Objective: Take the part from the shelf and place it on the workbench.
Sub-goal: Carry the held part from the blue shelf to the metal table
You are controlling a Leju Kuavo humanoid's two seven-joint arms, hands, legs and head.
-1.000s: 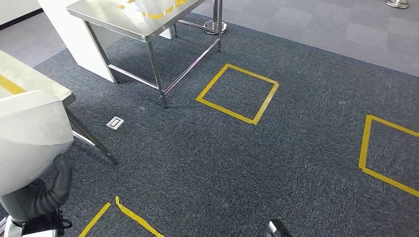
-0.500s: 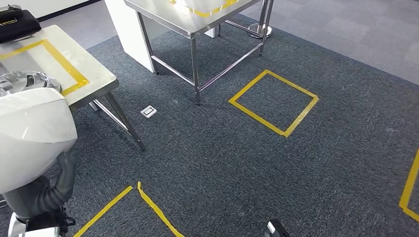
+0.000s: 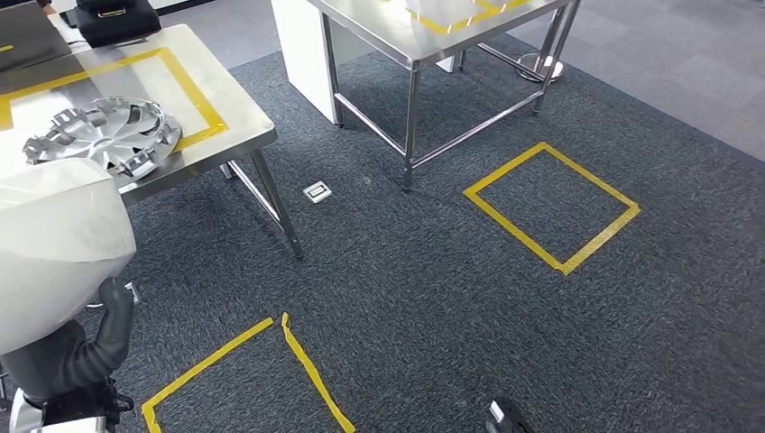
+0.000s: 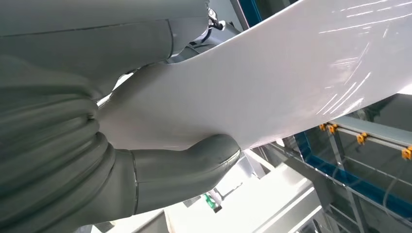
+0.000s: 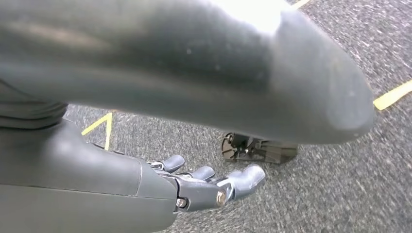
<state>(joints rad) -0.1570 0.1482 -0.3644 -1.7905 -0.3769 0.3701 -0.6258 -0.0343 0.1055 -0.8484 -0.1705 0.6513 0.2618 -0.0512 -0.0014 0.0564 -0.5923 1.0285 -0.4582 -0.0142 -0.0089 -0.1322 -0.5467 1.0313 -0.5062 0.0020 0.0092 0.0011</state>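
Over on the left my left hand (image 4: 145, 145) is holding the part (image 3: 54, 244), a big white glossy panel; in the wrist view my thumb is pressed up against its underside, and the rest of my fingers are hidden behind it. From my head view the panel covers the lower left, overlapping the near edge of the workbench (image 3: 225, 90), so it's carried in front of the bench and I can't tell if it touches it. On that bench, near its front right corner, sits a silver hubcap (image 3: 99, 135), lying across a yellow tape outline (image 3: 194, 86). At the back edge there's a black bag (image 3: 117, 16).

Moving right, a small white floor outlet (image 3: 317, 191) sits in the carpet, then a second steel table (image 3: 424, 45), then a yellow tape square (image 3: 552, 206) on the carpet.

My right hand (image 5: 194, 187) hangs low over the carpet, holding nothing, fingers loosely apart and only lightly bent.
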